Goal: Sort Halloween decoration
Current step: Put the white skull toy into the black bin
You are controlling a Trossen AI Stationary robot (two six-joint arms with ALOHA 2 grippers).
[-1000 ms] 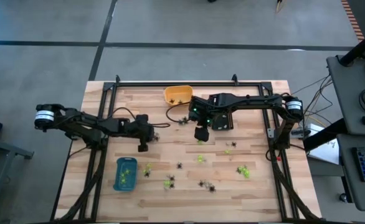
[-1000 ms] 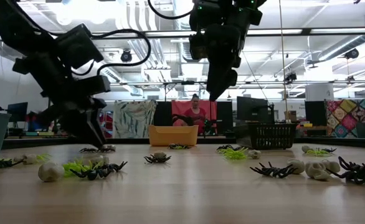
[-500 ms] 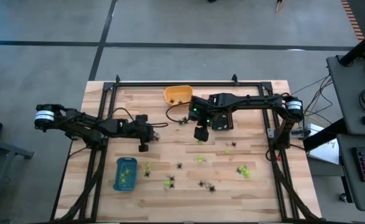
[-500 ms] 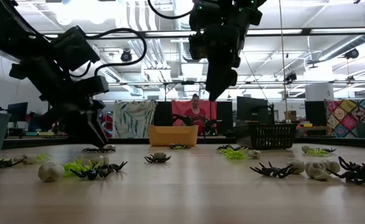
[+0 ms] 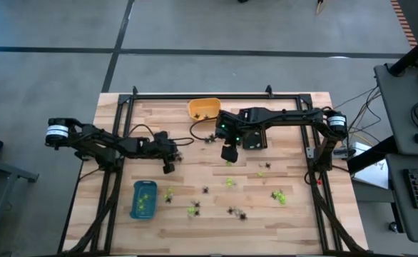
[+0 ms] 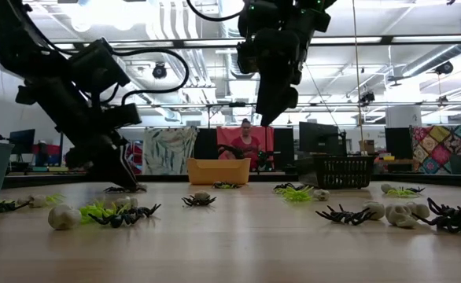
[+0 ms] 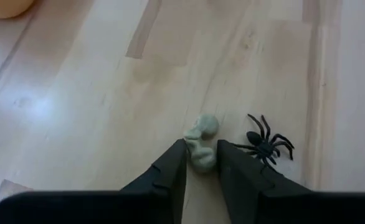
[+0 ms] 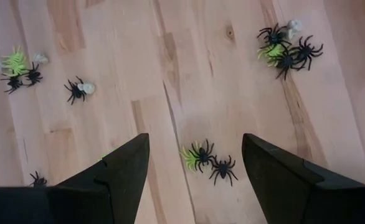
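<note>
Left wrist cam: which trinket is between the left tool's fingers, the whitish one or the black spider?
The whitish trinket: it sits between the left tool fingers. The black spider lies just outside one finger.

Brightness: the table is evenly and brightly lit from above.
Source: ceiling lamps are seen glaring in the low view.
Shadows: short and soft.
Glare: pale sheen on the wood.
Focus: the nearest fingers are perhaps slightly blurred.
</note>
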